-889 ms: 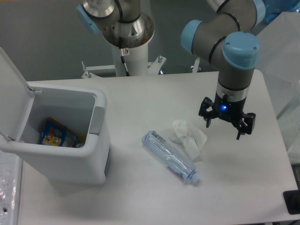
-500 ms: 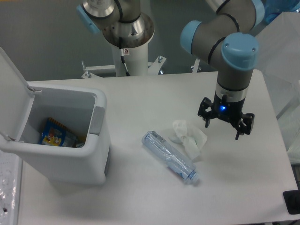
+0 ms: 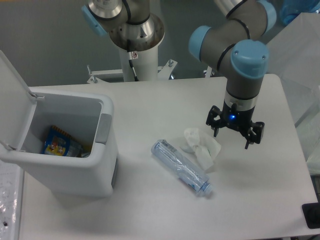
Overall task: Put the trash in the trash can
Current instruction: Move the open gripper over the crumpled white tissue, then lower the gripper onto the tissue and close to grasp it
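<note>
A crumpled white paper tissue (image 3: 202, 146) lies on the table, touching the upper side of a crushed clear plastic bottle (image 3: 182, 167) whose white cap points down-right. My gripper (image 3: 231, 135) hangs open just right of the tissue, well above the table, with nothing between its fingers. The white trash can (image 3: 100, 172) stands at the left with its flip lid raised and its grey latch tab on the right rim.
A blue-yellow-red printed packet (image 3: 60, 143) lies inside the bin. The robot's white base column (image 3: 136, 55) rises at the table's far edge. A black object (image 3: 312, 215) sits at the front right corner.
The gripper has shifted left, closer to the tissue, staying open. Tissue and bottle have not moved.
</note>
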You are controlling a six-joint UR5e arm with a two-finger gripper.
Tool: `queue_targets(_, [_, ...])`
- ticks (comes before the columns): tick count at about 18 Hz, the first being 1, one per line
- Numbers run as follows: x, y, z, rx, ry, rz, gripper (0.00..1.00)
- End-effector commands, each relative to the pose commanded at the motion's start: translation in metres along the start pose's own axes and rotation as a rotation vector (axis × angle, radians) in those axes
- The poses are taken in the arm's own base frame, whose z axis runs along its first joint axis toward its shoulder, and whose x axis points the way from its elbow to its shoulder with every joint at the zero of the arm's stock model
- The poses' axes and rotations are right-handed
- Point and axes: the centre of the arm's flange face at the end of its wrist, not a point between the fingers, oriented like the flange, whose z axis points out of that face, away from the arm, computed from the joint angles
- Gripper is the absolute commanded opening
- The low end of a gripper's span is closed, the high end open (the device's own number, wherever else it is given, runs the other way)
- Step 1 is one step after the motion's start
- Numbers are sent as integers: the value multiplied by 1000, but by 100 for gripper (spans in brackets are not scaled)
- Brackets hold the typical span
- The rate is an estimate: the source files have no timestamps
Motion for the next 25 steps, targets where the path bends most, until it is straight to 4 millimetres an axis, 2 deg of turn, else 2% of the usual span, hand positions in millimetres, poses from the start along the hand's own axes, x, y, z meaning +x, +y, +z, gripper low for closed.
queue_targets(5, [29,7,29,-39,66,-28,100])
queue_targets(7, [50,-14,40,-48,84,-97,100])
queue_targets(9, [50,-18,45,-71,77,-199,100])
queue_targets(10, [55,-26,48,-81,72,-206,100])
queue_targets(16, [75,-36,73,-287,-30,-209,100])
queue_targets(20, [81,-39,88,-310,-24,-227,100])
queue_targets(22, [94,-50,97,-317,-17,-209,100])
queue_targets(25, [94,-48,107,-355,-31,-217,100])
